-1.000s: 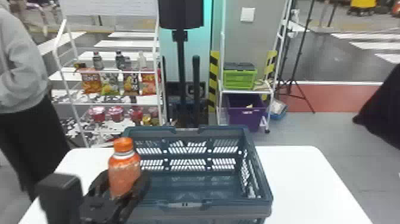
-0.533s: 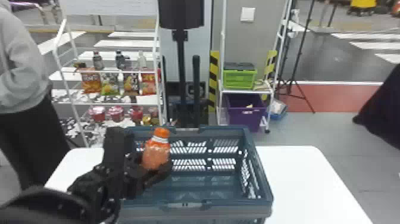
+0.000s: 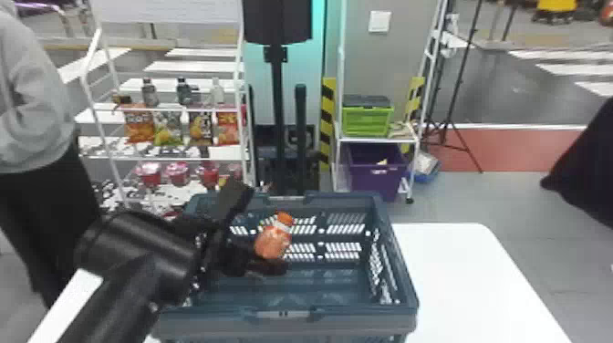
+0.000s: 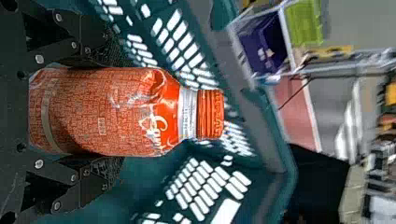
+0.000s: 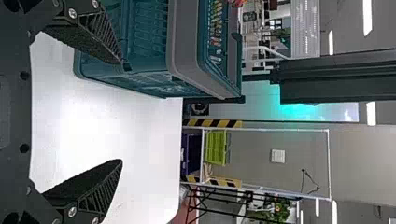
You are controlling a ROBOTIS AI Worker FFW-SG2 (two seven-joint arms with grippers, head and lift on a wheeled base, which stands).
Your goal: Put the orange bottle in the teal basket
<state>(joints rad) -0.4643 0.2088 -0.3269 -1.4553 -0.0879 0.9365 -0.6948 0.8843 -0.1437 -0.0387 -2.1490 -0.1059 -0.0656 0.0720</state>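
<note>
Orange plastic bottle (image 3: 273, 241), orange screw cap, pale neck band: I've got it in the left gripper (image 3: 268, 245), over the left part of the basket's opening. Bottle is tilted, cap end up and leaning toward the basket's right side. My left claw is pinching the bottle body, one finger on each side; cap and neck stick out past the fingers. Can't tell if the base is below the rim, so not calling it in.

Teal rectangular basket (image 3: 365, 315), slotted plastic walls, grey band under the rim, is on the white tabletop (image 3: 460, 273). Tabletop's far right corner is off to the basket's right. My right gripper (image 5: 121, 114) is spread wide, nothing between the fingers, above the tabletop near the basket. Beyond the table: lime-green plastic crate (image 3: 367, 122) on a white rack shelf (image 3: 378, 140), purple plastic bin (image 3: 376, 175) below it.
</note>
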